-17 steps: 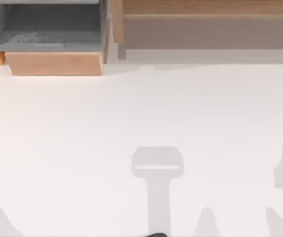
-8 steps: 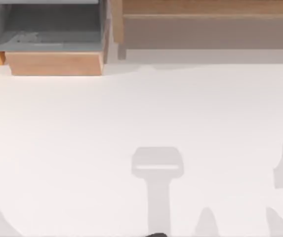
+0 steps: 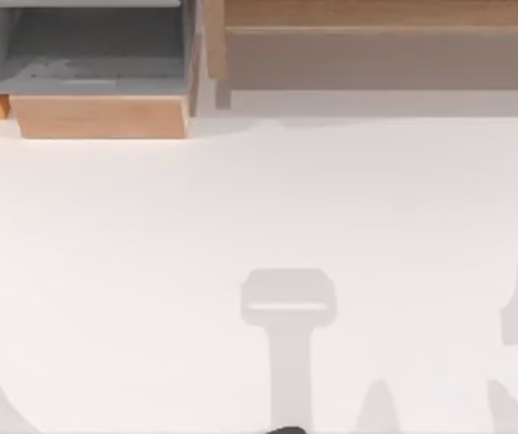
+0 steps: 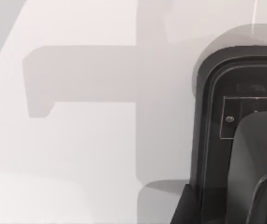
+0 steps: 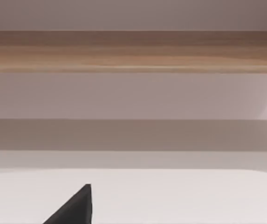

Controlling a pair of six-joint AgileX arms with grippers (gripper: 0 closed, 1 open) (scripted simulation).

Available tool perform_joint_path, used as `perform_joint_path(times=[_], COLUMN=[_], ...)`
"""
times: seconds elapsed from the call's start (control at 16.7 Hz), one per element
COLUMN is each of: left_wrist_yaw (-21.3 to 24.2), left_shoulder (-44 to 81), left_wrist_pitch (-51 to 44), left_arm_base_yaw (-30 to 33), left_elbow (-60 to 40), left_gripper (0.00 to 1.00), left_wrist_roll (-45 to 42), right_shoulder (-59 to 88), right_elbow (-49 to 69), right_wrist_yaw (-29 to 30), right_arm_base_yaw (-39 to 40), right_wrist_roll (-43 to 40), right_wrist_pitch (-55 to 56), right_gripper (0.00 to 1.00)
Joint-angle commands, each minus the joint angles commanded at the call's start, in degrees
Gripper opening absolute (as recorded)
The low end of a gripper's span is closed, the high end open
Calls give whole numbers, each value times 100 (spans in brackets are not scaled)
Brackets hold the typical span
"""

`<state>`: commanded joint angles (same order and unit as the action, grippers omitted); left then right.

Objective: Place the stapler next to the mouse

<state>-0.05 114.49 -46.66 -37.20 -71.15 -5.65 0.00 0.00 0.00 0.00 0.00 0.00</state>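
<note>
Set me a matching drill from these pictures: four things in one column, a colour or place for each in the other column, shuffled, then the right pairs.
Things:
1. open bin
2. table
3. long ledge
4. T-shaped shadow

Descriptions:
A. pale grey shape lying on the table, near the front middle of the top view
B. wood-coloured, along the back at the top view's right
C. grey inside, at the back on the top view's left
D. white, spread across the whole middle

Pairs: 1-C, 2-D, 3-B, 4-A
</note>
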Motion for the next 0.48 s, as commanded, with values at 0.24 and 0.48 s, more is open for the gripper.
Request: perform_joint_path(times=[0.24,0.48], left_wrist_yaw=[0,0], left_shoulder=[0,0], left_wrist_pitch=[0,0], left_arm_base_yaw=[0,0], left_elbow=[0,0], left_gripper=[0,0], left_wrist_roll=[0,0], right_shoulder=[0,0], right_elbow=[0,0], right_wrist_yaw=[0,0], right_arm_base_yaw=[0,0], right_wrist_roll=[0,0], right_wrist_pitch=[0,0], right_gripper=[100,100])
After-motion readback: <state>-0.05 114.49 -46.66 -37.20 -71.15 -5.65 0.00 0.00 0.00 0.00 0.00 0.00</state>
